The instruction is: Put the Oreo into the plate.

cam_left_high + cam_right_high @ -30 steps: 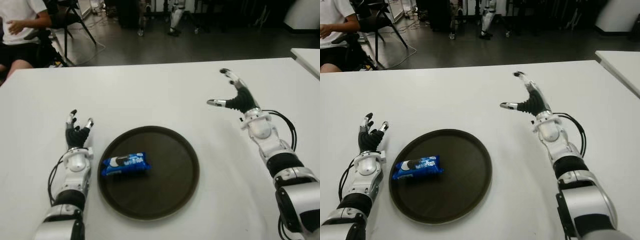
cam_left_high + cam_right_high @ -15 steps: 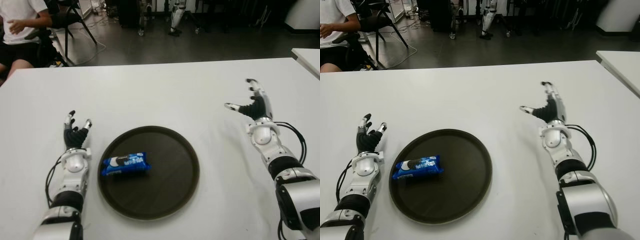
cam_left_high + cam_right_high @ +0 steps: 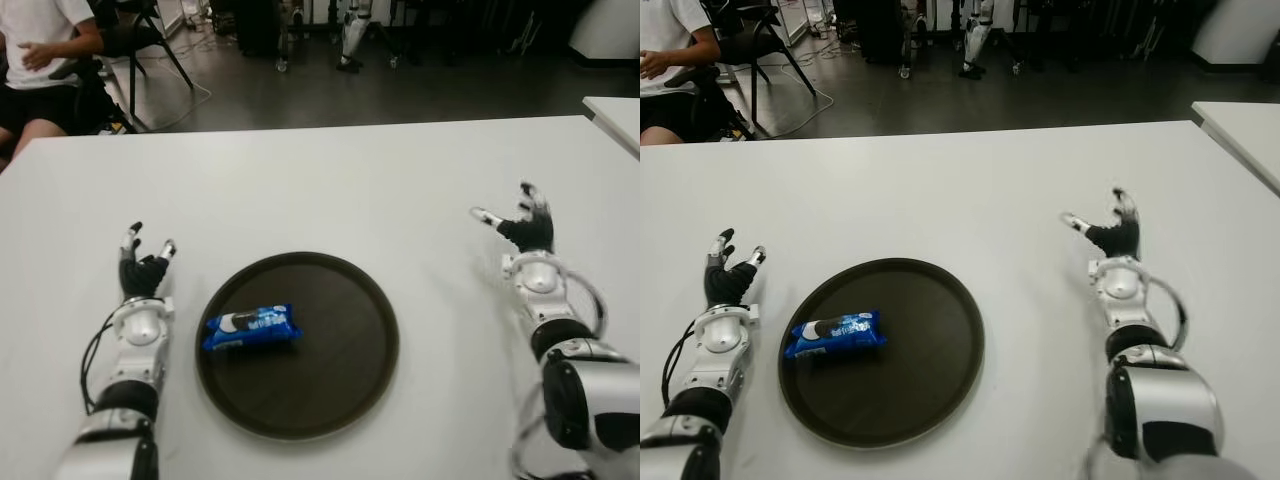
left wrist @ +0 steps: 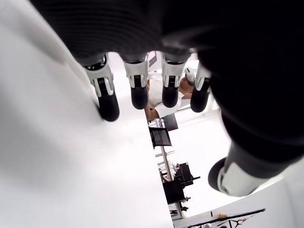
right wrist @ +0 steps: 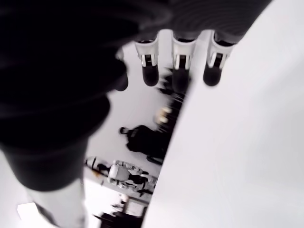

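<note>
The right hand [image 3: 523, 225] has drawn back toward the table's [image 3: 330, 190] near edge — fingers spread, empty. Left hand [image 3: 141, 270] spread, left of the plate [image 3: 340, 400]. Blue Oreo [image 3: 251, 327] pack lies inside the plate's left rim.

White table in a workroom, with a seated person and furniture behind it.
A broad white table [image 3: 330, 190] fills most of the view. Beyond its far edge lies a dark floor [image 3: 400, 90]. At far left a person [image 3: 40, 60] in a white shirt sits beside a black chair [image 3: 140, 40]. The corner of a second white table [image 3: 615, 115] shows at far right. Cables [image 3: 195, 25] trail across the floor.
</note>
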